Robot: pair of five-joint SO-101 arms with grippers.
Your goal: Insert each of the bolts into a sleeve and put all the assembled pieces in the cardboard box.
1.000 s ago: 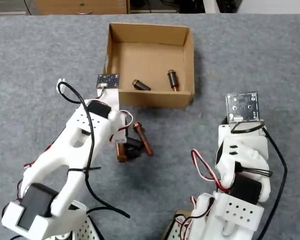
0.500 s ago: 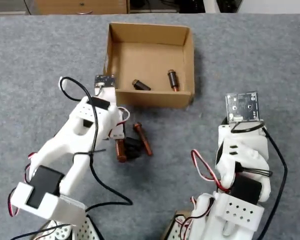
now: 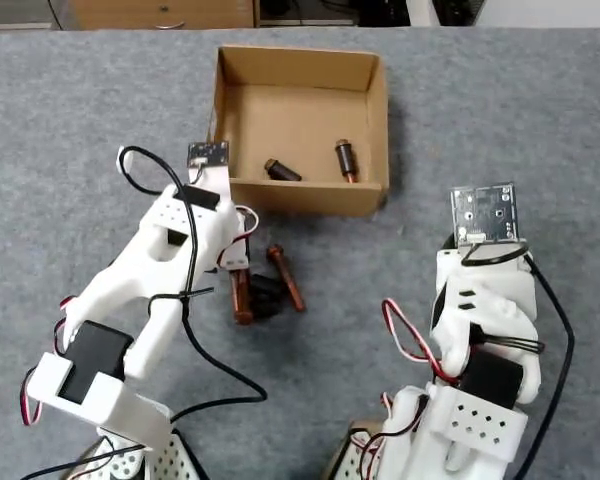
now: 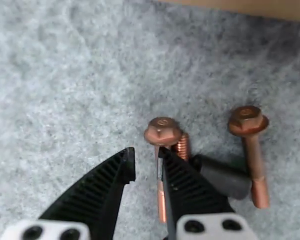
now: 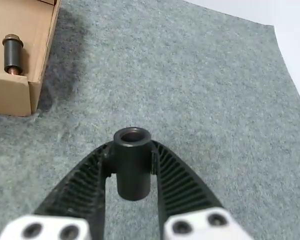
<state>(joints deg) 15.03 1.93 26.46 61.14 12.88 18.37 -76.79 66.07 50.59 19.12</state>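
First bolt (image 4: 162,132) and second bolt (image 4: 250,125), both copper, lie on grey mat (image 3: 80,100) just in front of cardboard box (image 3: 300,197). Loose sleeve (image 4: 222,175), black, lies between them. Left gripper (image 4: 146,159) low over first bolt, jaws narrowly parted, nothing between, one fingertip against bolt shaft. Right gripper (image 5: 131,150) clenched on held sleeve (image 5: 132,167), well apart from box. Assembled piece (image 3: 282,170) and second assembled piece (image 3: 346,160) inside box near front wall.

No readable text, labels or numbers anywhere.
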